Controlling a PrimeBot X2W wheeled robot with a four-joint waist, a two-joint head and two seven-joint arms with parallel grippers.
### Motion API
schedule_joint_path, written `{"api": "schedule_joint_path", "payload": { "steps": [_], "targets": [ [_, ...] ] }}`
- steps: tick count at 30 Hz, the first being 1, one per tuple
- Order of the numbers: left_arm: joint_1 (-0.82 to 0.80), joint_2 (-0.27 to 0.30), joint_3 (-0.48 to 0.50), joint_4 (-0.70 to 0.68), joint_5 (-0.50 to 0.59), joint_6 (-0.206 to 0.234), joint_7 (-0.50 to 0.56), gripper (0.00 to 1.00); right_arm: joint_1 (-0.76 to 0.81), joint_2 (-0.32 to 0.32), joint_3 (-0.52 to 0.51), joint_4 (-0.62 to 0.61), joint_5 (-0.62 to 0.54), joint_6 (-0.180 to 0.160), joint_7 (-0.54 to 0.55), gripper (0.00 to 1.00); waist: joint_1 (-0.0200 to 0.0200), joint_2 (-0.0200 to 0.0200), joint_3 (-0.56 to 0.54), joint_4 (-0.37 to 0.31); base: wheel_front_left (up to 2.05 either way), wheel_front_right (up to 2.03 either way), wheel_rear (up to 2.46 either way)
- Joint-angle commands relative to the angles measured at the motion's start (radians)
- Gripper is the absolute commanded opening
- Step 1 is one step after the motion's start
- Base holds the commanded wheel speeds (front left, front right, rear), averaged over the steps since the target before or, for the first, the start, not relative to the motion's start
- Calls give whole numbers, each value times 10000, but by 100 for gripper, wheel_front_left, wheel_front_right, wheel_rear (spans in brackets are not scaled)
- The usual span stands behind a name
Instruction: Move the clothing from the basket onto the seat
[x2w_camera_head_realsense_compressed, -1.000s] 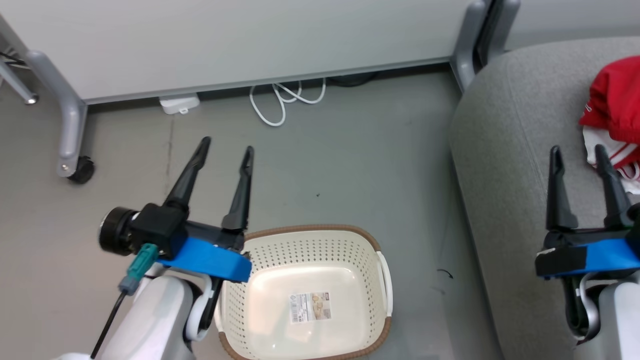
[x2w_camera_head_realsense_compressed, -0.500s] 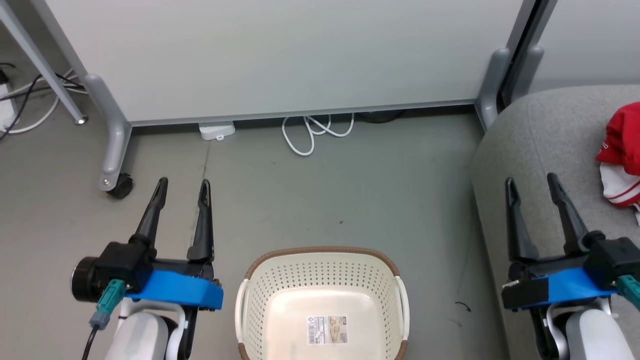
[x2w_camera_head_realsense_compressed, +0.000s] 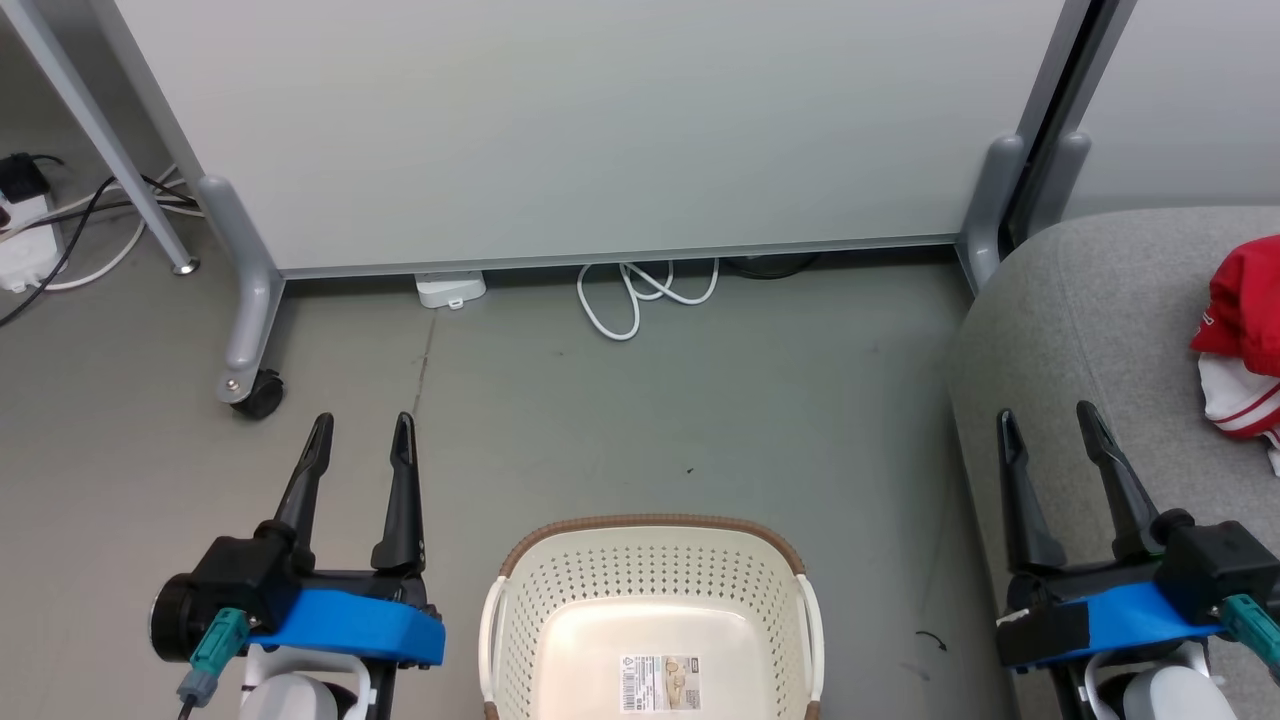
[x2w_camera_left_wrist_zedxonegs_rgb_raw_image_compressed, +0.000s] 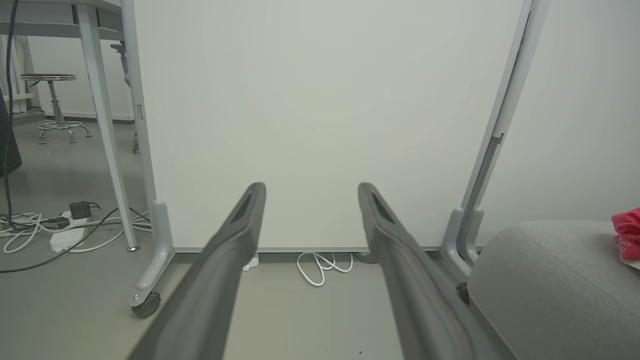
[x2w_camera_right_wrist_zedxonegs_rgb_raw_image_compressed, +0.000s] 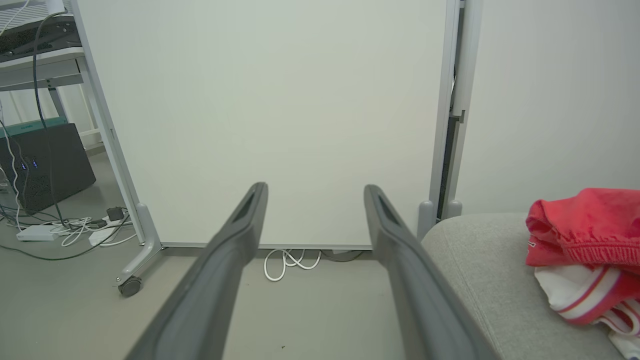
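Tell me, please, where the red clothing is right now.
The clothing lies on the grey seat at the head view's right edge, ahead of the open right pincer, not in the basket.

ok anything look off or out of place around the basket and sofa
Nothing stands out. The basket stands upright on the floor, a label on its bottom; the red clothing lies in a loose heap on the sofa. A white cable sits coiled on the floor by the partition.
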Motion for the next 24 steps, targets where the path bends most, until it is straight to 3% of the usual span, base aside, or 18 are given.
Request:
{"api": "schedule_joint_path", "payload": {
  "steps": [1, 20, 21, 24],
  "targets": [
    [85, -36, 91, 14, 61, -47, -46, 100, 153, 19, 4, 52, 42, 5, -38, 100, 1, 0, -31, -11, 0, 0, 0],
    [247, -290, 463, 218, 462, -206, -46, 100, 163, 20, -48, 387, 177, 5, -38, 100, 1, 0, -139, -64, 0, 0, 0],
    [313, -292, 439, 210, 416, -167, 2, 0, 122, 2, -40, 380, 115, 0, 0, 0, 1, 0, -139, -63, 0, 0, 0],
    [544, -316, 417, 493, 411, -165, 53, 0, 199, 19, -28, 686, 99, 0, 48, 0, 1, 0, -139, -64, 0, 0, 0]
  ]
}}
